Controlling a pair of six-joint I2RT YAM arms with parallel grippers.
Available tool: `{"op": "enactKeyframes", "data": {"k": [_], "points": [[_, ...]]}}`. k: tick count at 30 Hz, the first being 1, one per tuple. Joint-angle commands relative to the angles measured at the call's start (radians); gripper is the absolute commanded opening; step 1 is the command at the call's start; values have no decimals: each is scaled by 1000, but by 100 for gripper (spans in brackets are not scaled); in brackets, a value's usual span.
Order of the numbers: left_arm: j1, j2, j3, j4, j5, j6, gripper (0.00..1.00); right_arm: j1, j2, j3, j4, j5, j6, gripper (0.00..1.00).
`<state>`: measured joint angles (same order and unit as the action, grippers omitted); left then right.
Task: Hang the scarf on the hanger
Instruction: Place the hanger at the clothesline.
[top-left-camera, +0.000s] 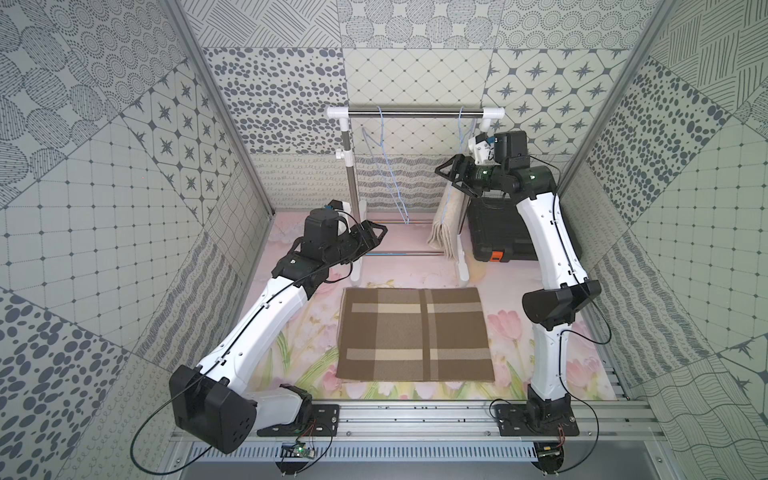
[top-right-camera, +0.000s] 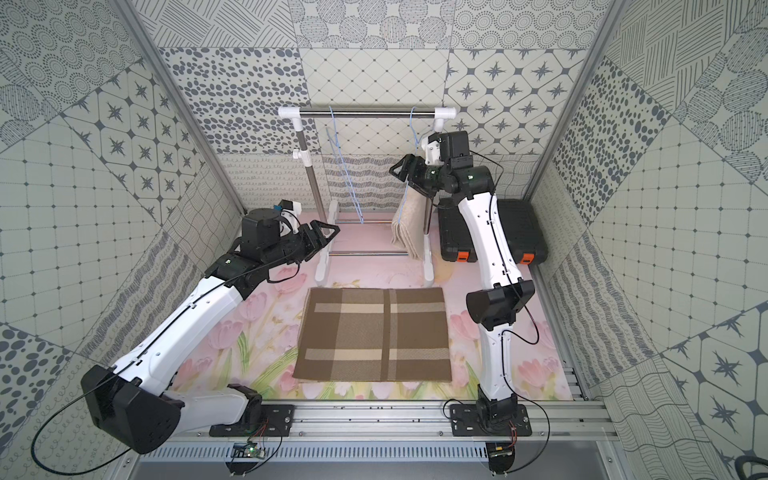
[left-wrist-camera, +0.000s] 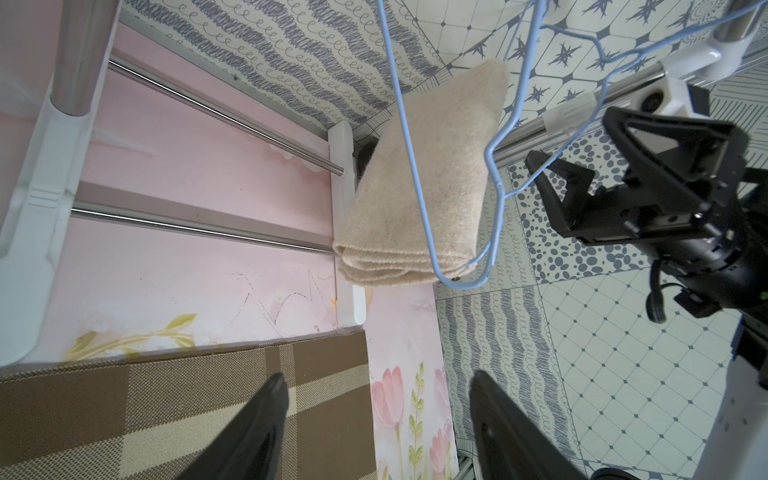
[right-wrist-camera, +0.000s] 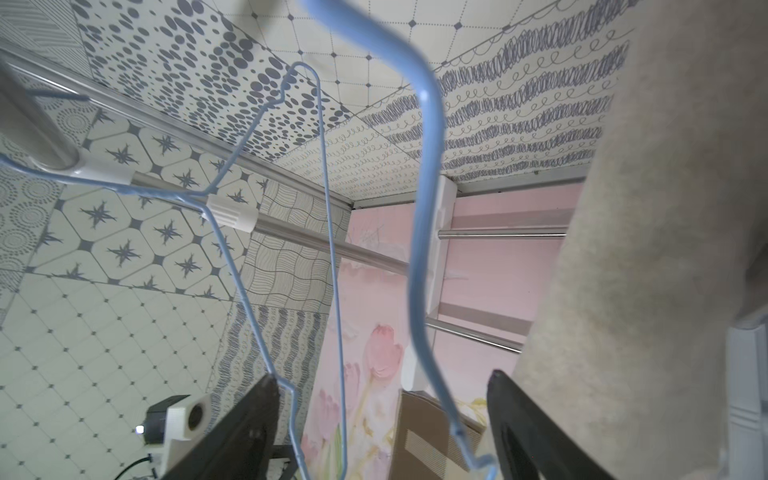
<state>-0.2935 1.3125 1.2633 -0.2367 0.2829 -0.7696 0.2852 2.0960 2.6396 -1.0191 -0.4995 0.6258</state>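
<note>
We see the beige scarf (top-left-camera: 446, 224) folded over the lower wire of a blue hanger (right-wrist-camera: 417, 266), which hangs at the right end of the rack (top-left-camera: 415, 111). The scarf's folded end hangs just above the rack's foot. The right gripper (top-left-camera: 451, 176) is up at the top of the scarf. Its jaws are spread wide and clamp nothing. In the right wrist view the hanger's wire passes through the gap between the fingers, and the scarf lies just outside one finger. We cannot tell whether cloth and finger touch.

The left gripper (top-left-camera: 376, 232) is held well above the table in front of the rack's left post, well apart from the scarf, its jaws also parted and empty. A second hanger (top-left-camera: 388, 166) hangs bare nearer the left end of the rail. A brown plaid mat (top-left-camera: 415, 332) lies flat in front of the rack, and a black case (top-left-camera: 494, 232) sits behind the right arm.
</note>
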Motion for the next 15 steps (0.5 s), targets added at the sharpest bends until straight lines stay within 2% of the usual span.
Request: {"op": "enactKeyframes", "data": {"k": [1,7,12,15], "points": [[7,-5,13,94,53,43,72,19,-115,20,-14,34,-50,97],[13,-11,16,158,112,81,73,117,-217,-39,-98,217,-210,97],[26,17,39,258,146,52,76,287,-239,-119,-91,426,-399,97],[26,65,104,290,111,20,81,312,-223,-156,-67,451,-377,97]]}}
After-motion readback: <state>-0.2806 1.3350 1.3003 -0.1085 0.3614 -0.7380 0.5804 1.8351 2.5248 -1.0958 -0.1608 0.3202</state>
